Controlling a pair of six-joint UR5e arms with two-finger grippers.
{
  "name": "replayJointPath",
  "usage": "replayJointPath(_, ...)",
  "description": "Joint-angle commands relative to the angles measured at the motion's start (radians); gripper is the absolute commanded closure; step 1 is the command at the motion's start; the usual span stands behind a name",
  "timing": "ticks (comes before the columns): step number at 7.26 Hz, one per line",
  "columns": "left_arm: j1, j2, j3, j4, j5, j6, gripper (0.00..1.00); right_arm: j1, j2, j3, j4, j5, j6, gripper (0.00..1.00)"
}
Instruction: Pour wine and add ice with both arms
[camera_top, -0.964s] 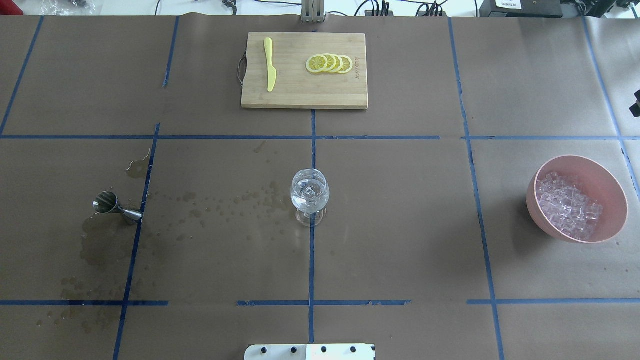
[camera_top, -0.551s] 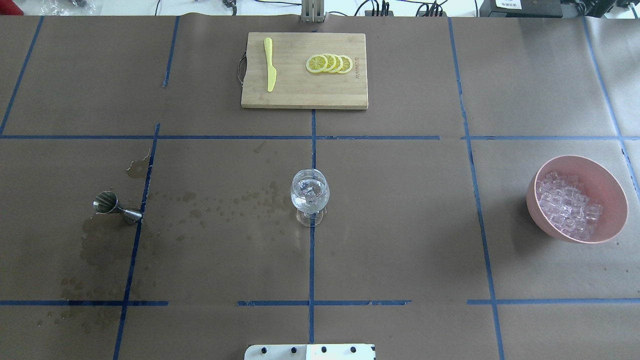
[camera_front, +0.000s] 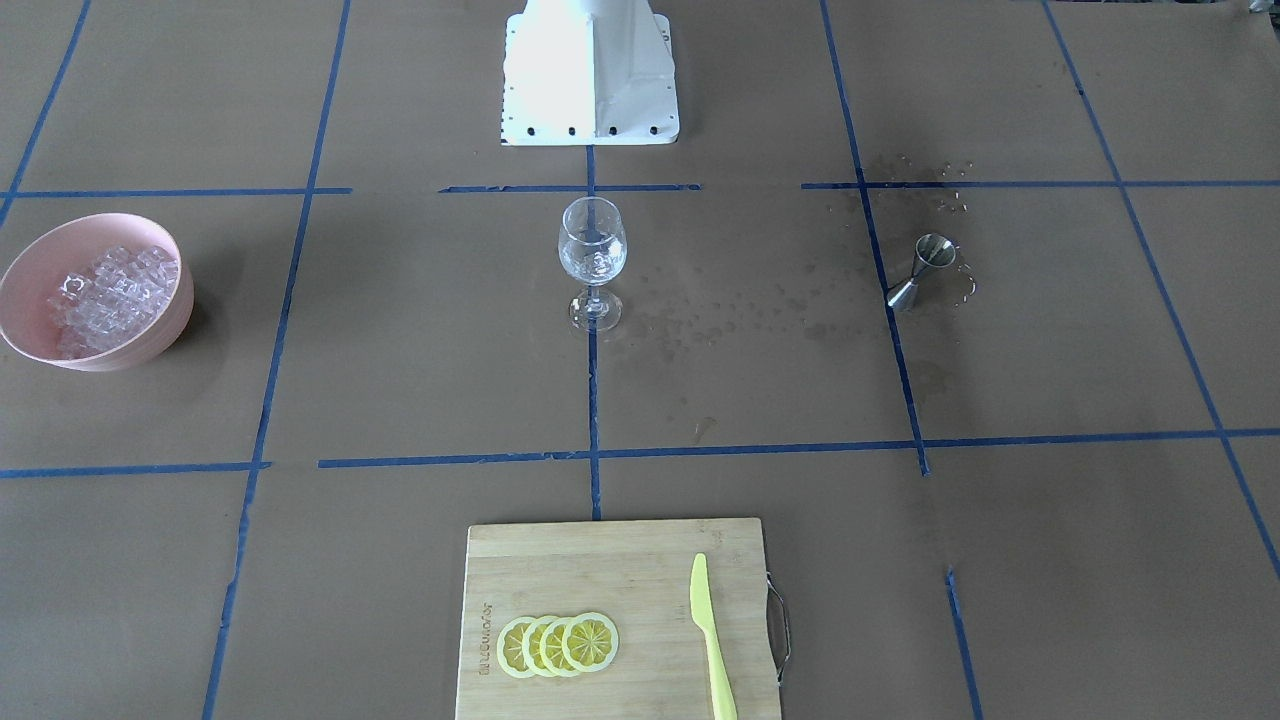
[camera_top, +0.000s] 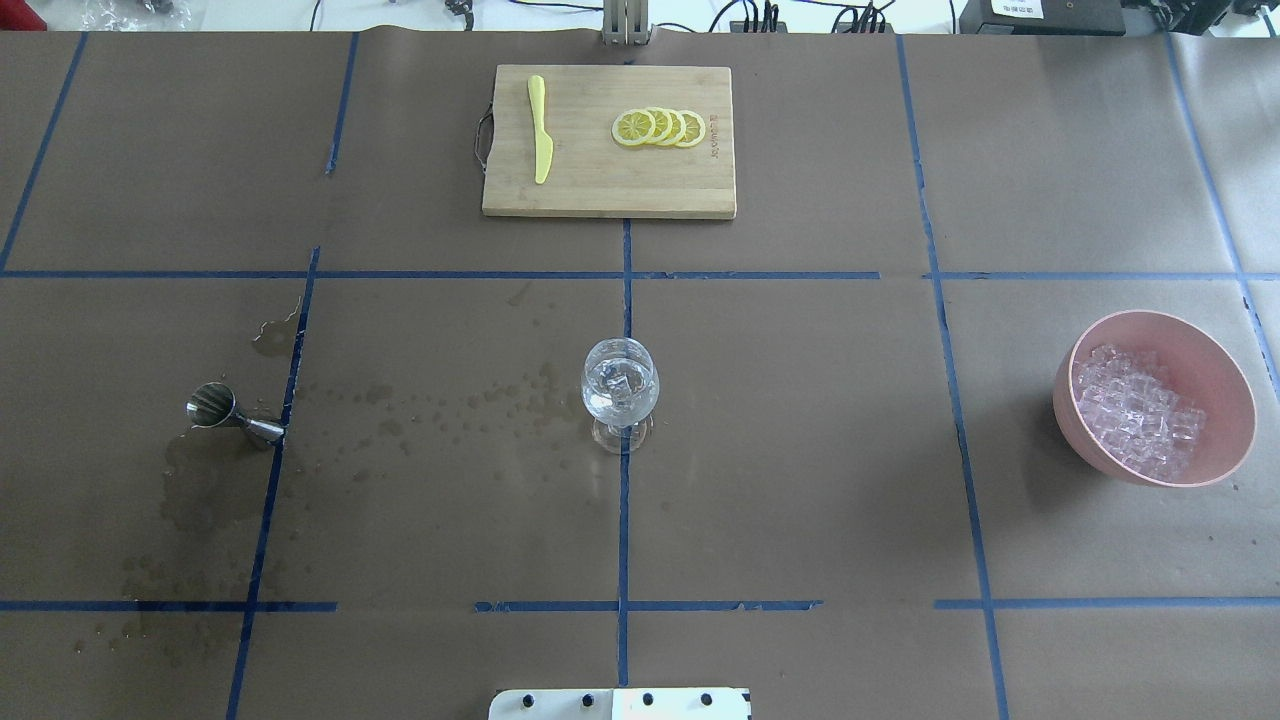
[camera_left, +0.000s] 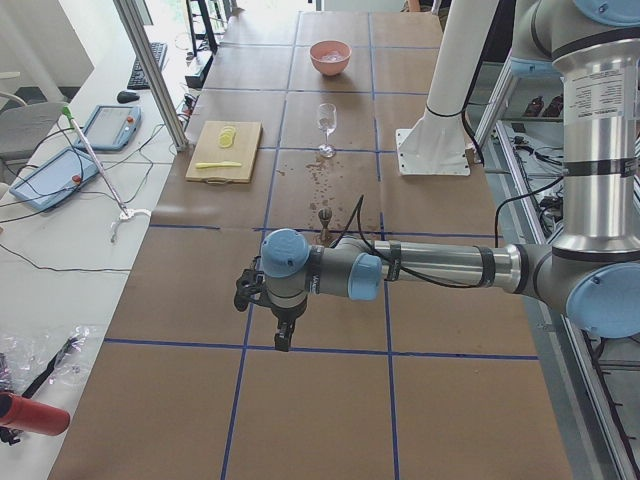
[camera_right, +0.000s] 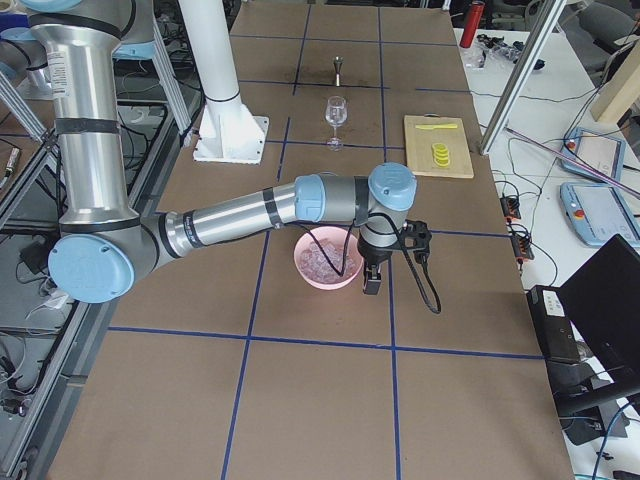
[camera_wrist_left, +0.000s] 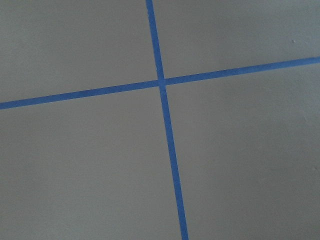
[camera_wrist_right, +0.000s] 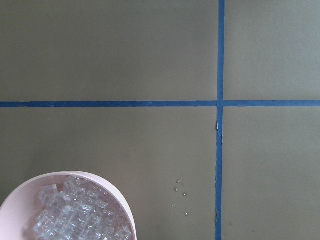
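Edges: a bamboo cutting board (camera_top: 610, 195) carrying yellow lemon slices (camera_top: 660, 127) and a yellow plastic knife (camera_top: 540, 130) lies at the top centre of the overhead view. A white base block (camera_top: 620, 703) sits at the bottom edge.
Open room: on the brown paper table (camera_top: 800, 480), a clear stemmed wine glass (camera_top: 620, 390) stands at centre. It is well apart from the small steel jigger (camera_top: 235, 415) at mid-left and the round pink bowl (camera_top: 1225, 370) at mid-right.
Grey-silver left arm (camera_left: 440, 265): in the left side view it stretches level across mid-frame, wrist bent down over a blue tape crossing (camera_wrist_left: 161, 82).
Grey-silver right arm (camera_right: 240, 212): in the right side view it reaches to centre frame, wrist turned down.
Black left claw (camera_left: 283, 338): points at the paper; how far open, I cannot tell.
Black right claw (camera_right: 372, 278): hangs just beside the bowl's rim; its opening cannot be told either.
Small clear ice cubes (camera_top: 1140, 420): heaped in the bowl, with a few inside the glass.
Colourless wine (camera_top: 620, 405): barely visible, low in the glass.
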Motion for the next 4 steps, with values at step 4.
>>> replayJointPath(4,-0.03,-0.015,-0.008,0.007,-0.001,-0.003,0.0,0.014,-0.044,-0.109,0.148,0.028,-0.001,0.0)
